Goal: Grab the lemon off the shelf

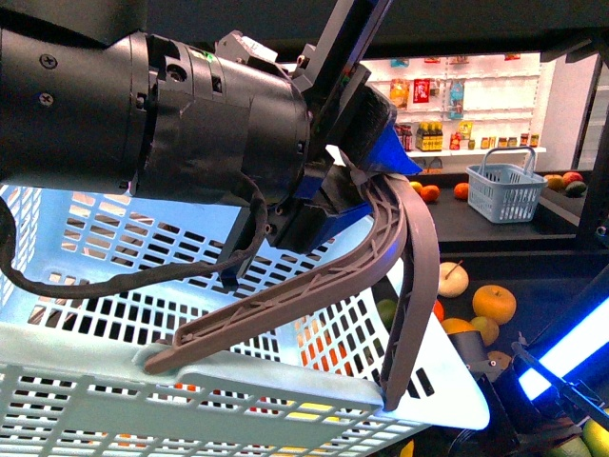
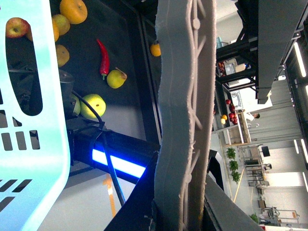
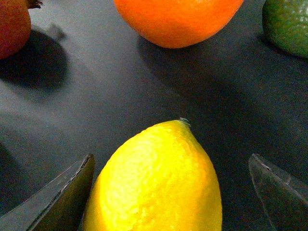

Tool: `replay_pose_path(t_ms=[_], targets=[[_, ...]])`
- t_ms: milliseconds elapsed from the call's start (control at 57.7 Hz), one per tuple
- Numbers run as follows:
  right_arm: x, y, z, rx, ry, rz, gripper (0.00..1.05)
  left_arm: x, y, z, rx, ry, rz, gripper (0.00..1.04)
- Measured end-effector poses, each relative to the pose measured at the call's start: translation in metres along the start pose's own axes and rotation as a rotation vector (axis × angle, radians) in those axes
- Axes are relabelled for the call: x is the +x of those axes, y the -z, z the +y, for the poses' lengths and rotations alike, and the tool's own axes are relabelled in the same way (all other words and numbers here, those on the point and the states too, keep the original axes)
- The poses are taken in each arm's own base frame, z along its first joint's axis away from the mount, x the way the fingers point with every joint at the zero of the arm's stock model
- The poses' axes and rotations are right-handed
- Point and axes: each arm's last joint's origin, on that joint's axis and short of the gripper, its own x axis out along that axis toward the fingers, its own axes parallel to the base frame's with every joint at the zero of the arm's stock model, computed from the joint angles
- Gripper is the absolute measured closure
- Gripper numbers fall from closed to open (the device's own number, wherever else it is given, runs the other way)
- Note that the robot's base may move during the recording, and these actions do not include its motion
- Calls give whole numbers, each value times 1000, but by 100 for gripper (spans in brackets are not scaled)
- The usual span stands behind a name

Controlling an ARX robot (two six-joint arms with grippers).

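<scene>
The right gripper (image 3: 171,159) hangs low over the shelf (image 3: 96,96) with its jaws spread wide. One dark fingertip (image 3: 57,199) stands on each side of the lemon (image 3: 159,178), and neither seems to touch it, though on one flank the gap is very small. The lemon lies on the dark flat tier between those tips, its pointed nub facing away from the wrist. It looks firm and fairly light. The peel is glossy and pebbled and the body is oval, so I'd expect a pinch near either tapering end to let it squirt out. The broad middle, across the short axis, looks like the place to take hold, and moderate pressure should do since the rind won't bruise easily. There is bare black surface just ahead of the nub. Beyond it sit an orange (image 3: 178,19), a dark green fruit (image 3: 286,24) off to one side and a reddish fruit (image 3: 12,24) to the other, all clear of the lemon, so closing shouldn't nudge any of them. Going straight up seems the freest way out. In the front view the left gripper (image 1: 271,381) fills the foreground, its grey ribbed fingers (image 1: 285,305) splayed over the corner of a pale blue basket (image 1: 76,381). I cannot tell whether they actually clamp it. That basket and arm crowd the near side.
</scene>
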Motion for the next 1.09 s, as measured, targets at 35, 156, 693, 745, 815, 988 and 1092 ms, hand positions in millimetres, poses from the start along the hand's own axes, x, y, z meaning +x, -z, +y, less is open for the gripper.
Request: replay_pose_path(t_ms=[35, 156, 693, 745, 815, 988, 1092], targets=[[0, 2, 0, 1, 3, 3, 7, 0, 0, 0, 0, 0, 0, 93], [2, 9, 2, 7, 3, 16, 11, 0, 0, 0, 0, 0, 0, 93], [-64, 2, -23, 94, 215, -36, 34, 0, 0, 0, 0, 0, 0, 93], [-83, -5, -32, 88, 260, -77, 34, 0, 0, 0, 0, 0, 0, 93], [-130, -22, -47, 92, 344, -170, 34, 0, 0, 0, 0, 0, 0, 93], [-207, -54, -43, 168, 369, -311, 34, 0, 0, 0, 0, 0, 0, 93], [-243, -81, -24, 197, 329, -389, 34, 0, 0, 0, 0, 1, 1, 93]])
